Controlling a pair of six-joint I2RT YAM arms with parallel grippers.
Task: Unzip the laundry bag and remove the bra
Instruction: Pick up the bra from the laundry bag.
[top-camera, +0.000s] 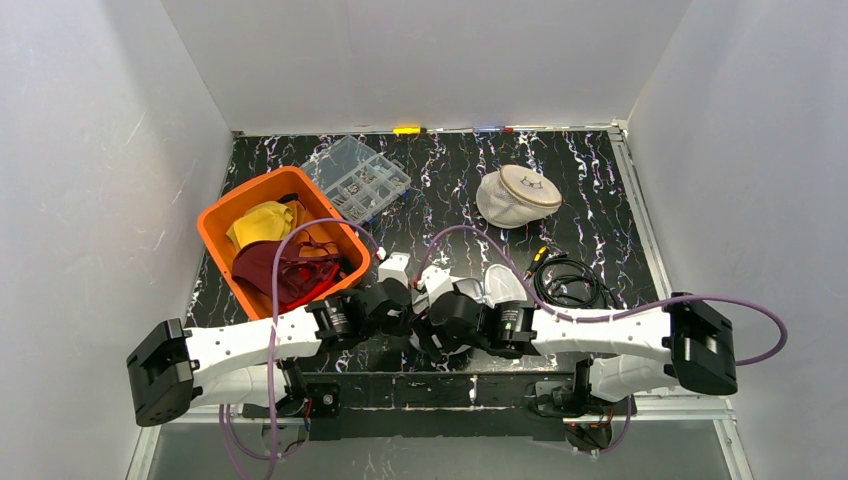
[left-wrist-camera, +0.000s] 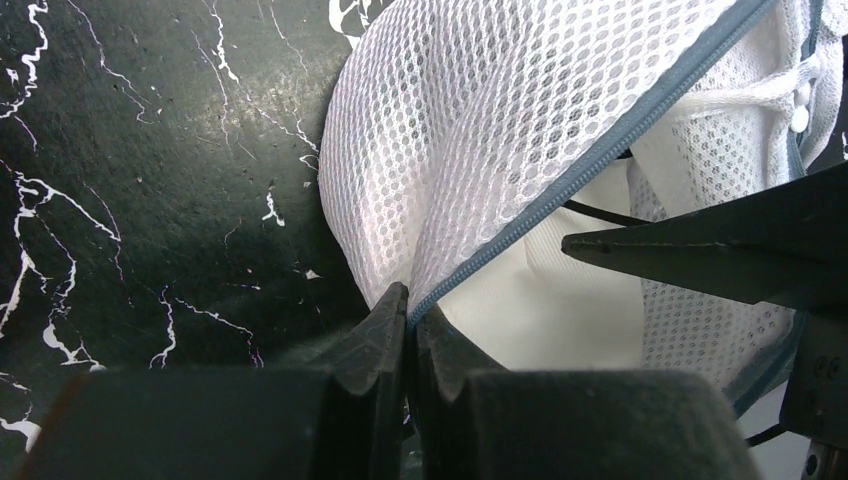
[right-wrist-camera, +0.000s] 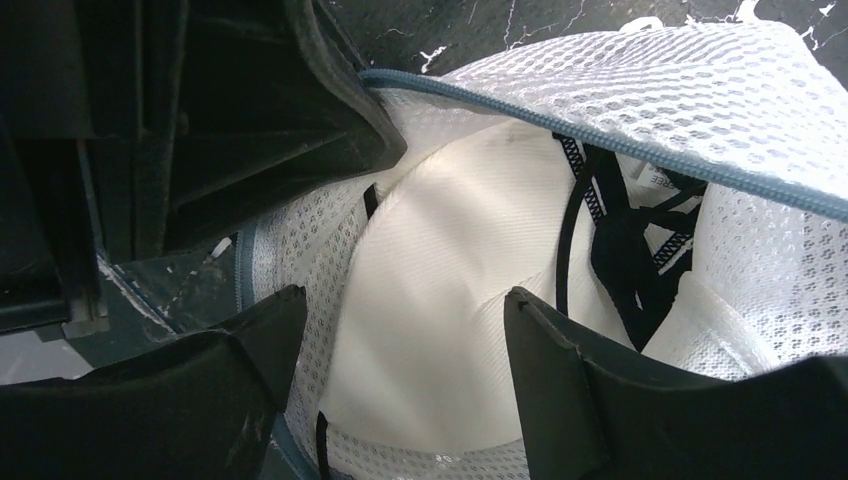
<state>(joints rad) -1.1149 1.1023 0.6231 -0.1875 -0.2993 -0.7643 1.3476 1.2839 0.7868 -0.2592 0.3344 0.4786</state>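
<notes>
Laundry bag (left-wrist-camera: 480, 110) pinched in left claw (left-wrist-camera: 410, 300); right claw (right-wrist-camera: 405, 300) spread around one bra (right-wrist-camera: 450, 230).

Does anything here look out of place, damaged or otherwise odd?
Nothing stands out. The left gripper pinches the zipper edge of the mesh bag, which gapes open with the white bra inside. The right gripper is open over it. A loose black cable lies beside them.

Laundry bag (left-wrist-camera: 480, 120): white mesh, edged in grey-blue
Bra (right-wrist-camera: 450, 300): white, strapped in black
Table (left-wrist-camera: 150, 200): black, veined white
</notes>
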